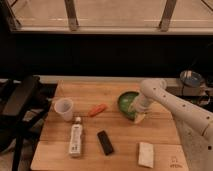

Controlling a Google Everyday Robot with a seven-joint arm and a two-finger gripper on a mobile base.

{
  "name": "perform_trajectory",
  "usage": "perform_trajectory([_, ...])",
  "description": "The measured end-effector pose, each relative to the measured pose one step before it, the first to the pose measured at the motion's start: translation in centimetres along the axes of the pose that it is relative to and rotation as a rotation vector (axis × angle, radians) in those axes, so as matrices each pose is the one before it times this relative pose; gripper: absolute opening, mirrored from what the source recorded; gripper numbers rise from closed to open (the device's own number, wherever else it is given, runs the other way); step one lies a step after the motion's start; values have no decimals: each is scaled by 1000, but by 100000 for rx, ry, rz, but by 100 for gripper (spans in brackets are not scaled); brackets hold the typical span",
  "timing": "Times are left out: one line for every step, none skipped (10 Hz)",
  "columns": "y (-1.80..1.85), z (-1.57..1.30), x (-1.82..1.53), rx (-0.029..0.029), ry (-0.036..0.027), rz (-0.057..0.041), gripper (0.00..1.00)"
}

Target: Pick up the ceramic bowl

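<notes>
Glossy green ceramic — the ceramic bowl (127, 102) sits toward the right side of the wooden bench (120, 140), closer to the far edge than the near one, tipped a little so its inside faces the camera. The white arm (172, 105) reaches in from the right edge, and the gripper (136, 113) is down at the bowl's right rim, touching or nearly touching it. Whether it has closed on the rim cannot be told.

My judgement is that the bowl will be rigid, fairly heavy for its width, slick under the glaze and breakable if dropped. The rim is the only place to pinch — one finger inside the wall, one outside — and the grip should be firm before any lift, since a bowl held at one side will want to swing down.

Elsewhere, well apart from the bowl: a translucent white cup (63, 108) near the left edge, a small orange carrot-like piece (98, 109) mid-bench, a white bottle (75, 138) lying flat, a black bar (105, 142) and a pale sponge (146, 154) along the near edge.
</notes>
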Motion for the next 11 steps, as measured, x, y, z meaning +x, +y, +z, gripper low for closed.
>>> perform_trajectory([-99,159,-596,1474,-238,-1019,47])
perform_trajectory([-104,-91,-216,864,-73,-215,39])
perform_trajectory([-3,-91,-50,750,-21,-145,31])
perform_trajectory([108,-205,121,1088,-89,258,24])
perform_trajectory([-49,-70,-182,784,-234,-493,24])
perform_trajectory([-164,-142,-325,1251,-187,-675,24])
perform_trajectory([-336,-659,-335,1157,-182,-1128,20])
perform_trajectory([-405,-1247,-386,1379,-215,-1206,12])
perform_trajectory([-319,-1227,-337,1295,-281,-904,4])
perform_trajectory([-216,-1267,-401,1301,-541,-1043,1])
perform_trajectory([-336,-583,-425,1150,-767,-1236,0])
